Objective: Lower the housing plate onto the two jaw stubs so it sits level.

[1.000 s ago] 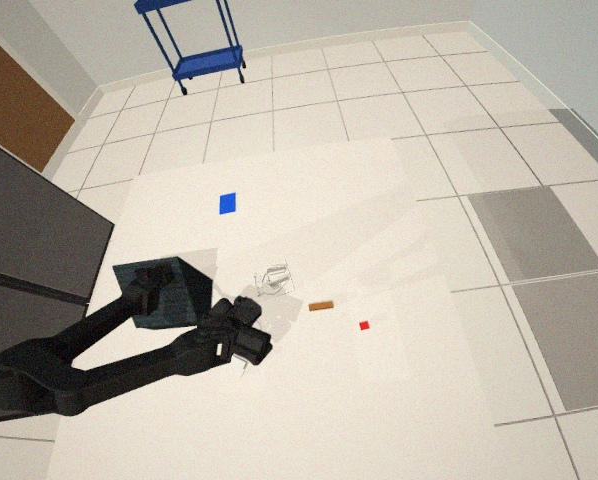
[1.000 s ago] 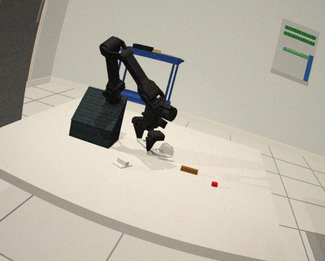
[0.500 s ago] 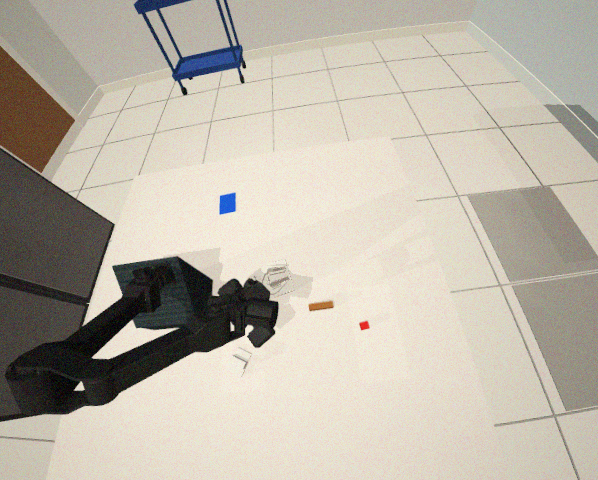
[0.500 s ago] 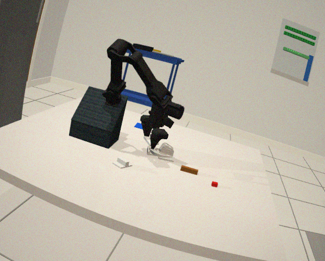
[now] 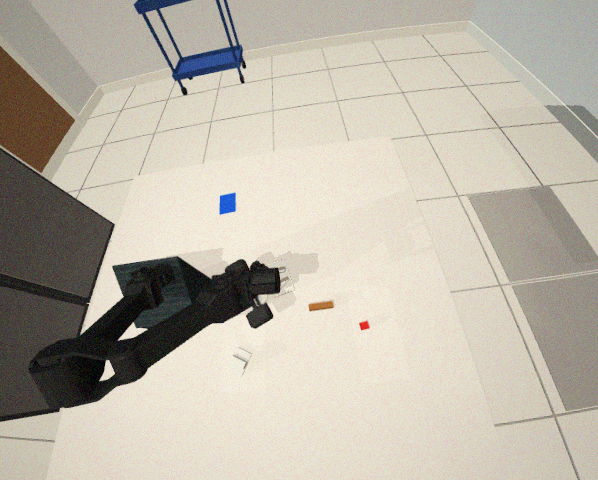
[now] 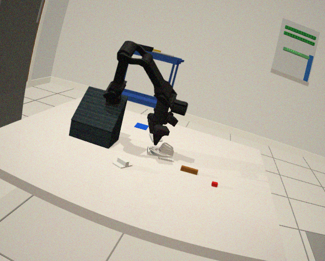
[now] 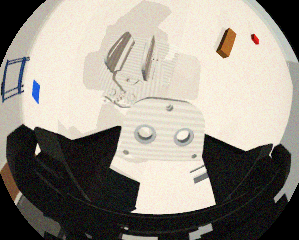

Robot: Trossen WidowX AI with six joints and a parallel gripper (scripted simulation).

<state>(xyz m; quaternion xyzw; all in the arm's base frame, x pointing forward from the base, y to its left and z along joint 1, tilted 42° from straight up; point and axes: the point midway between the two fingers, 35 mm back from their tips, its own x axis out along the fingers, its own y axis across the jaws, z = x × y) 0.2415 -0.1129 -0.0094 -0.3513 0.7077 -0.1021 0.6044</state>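
My gripper [image 7: 161, 134] is shut on the housing plate [image 7: 161, 131], a pale ribbed plate with two round holes, held flat between the dark fingers. In the wrist view the two pale jaws on their base [image 7: 132, 60] lie just beyond the plate's far edge. In the exterior view the gripper [image 6: 157, 137] points down and hangs a little above the jaw assembly [image 6: 161, 150], apart from it. In the top view the gripper [image 5: 281, 279] covers most of the assembly.
A white bracket [image 6: 122, 162] lies to the left front of the jaws. A brown block [image 6: 188, 169] and a small red cube [image 6: 214, 184] lie to the right. A flat blue patch [image 6: 141, 125] is behind. The arm stands on a dark box [image 6: 97, 116].
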